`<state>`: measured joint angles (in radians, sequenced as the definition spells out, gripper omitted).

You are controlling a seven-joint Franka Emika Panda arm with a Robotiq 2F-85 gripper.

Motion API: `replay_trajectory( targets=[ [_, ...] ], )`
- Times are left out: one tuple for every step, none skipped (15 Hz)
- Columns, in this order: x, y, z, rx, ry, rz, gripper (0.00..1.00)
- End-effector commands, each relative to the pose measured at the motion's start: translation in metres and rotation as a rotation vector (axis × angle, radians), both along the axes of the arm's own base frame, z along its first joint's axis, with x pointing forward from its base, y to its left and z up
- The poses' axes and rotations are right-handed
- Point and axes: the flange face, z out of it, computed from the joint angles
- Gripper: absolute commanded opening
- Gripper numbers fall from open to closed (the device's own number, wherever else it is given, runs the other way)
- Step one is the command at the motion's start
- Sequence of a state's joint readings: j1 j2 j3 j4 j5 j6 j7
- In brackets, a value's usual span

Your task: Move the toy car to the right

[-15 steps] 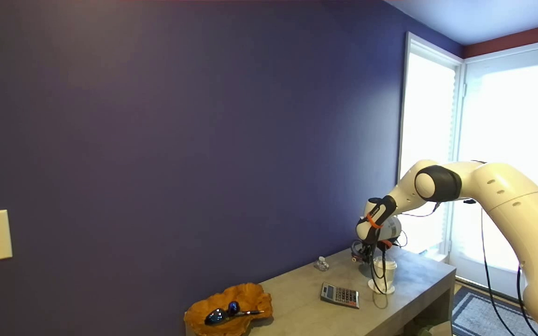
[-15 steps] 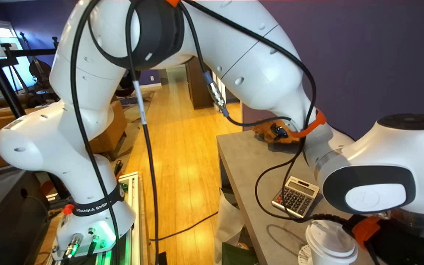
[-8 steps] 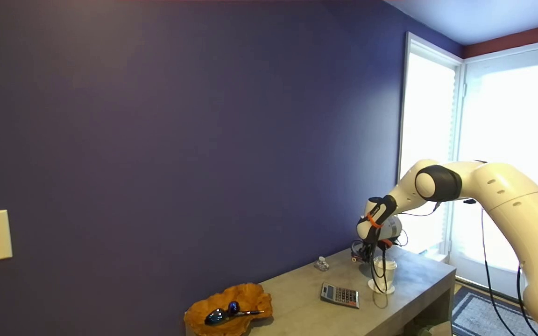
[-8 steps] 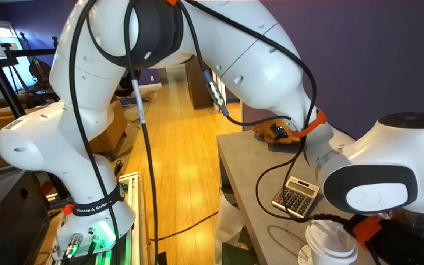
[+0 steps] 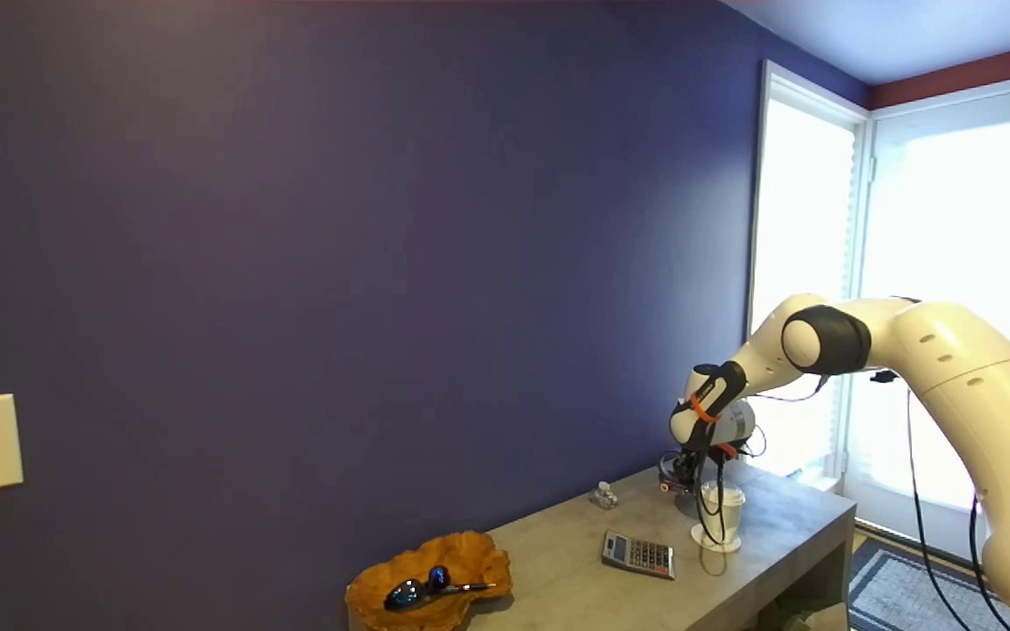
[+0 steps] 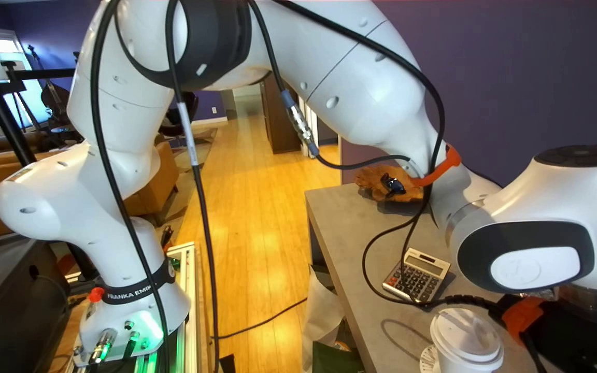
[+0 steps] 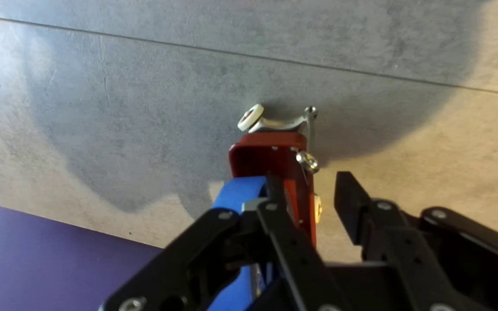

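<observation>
The toy car (image 7: 275, 149) is red with pale wheels and shiny metal parts. In the wrist view it lies on the grey table under my gripper (image 7: 308, 185). A small red part of the car (image 5: 672, 486) shows below the gripper (image 5: 686, 471) in an exterior view. The gripper's fingers are apart. The left finger overlaps the car's body and hides part of it. The right finger stands to the right of the car with a gap between. A blue band (image 7: 239, 189) shows by the left finger; I cannot tell whether it belongs to the car.
A white lidded cup (image 6: 467, 336) stands on a coaster (image 6: 427, 357) close to the gripper. A calculator (image 5: 637, 555), a small clear object (image 5: 603, 496) and a wooden bowl (image 5: 492, 561) with sunglasses and a pen are on the table (image 5: 549, 561). A purple wall (image 5: 365, 263) runs behind.
The arm and its hand have risen slightly. The cup, calculator and bowl have not moved.
</observation>
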<state>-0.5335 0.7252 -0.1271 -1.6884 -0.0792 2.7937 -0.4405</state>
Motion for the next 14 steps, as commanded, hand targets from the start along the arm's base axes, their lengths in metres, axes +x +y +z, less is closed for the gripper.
replay_trajectory(
  targets=[
    [-0.009,0.010,0.015,0.002,-0.012,-0.014,0.45],
    [-0.011,0.013,0.017,0.006,-0.010,-0.013,0.52],
    [-0.013,0.015,0.021,0.006,-0.012,-0.011,0.54],
    [-0.015,0.018,0.025,0.008,-0.014,-0.011,0.57],
    [-0.017,0.021,0.028,0.009,-0.017,-0.010,0.64],
    [-0.019,0.025,0.033,0.010,-0.019,-0.009,0.62],
    [-0.021,0.029,0.038,0.013,-0.021,-0.007,0.61],
    [-0.023,0.034,0.043,0.015,-0.024,-0.003,0.65],
    [-0.025,0.040,0.049,0.021,-0.026,0.000,0.67],
    [-0.028,0.048,0.057,0.031,-0.030,0.004,0.88],
    [-0.030,0.055,0.065,0.040,-0.035,0.001,0.92],
    [-0.033,0.063,0.073,0.053,-0.042,-0.006,0.92],
    [-0.035,0.071,0.084,0.065,-0.042,-0.014,0.97],
    [-0.037,0.077,0.096,0.062,-0.053,-0.039,0.99]
  ],
)
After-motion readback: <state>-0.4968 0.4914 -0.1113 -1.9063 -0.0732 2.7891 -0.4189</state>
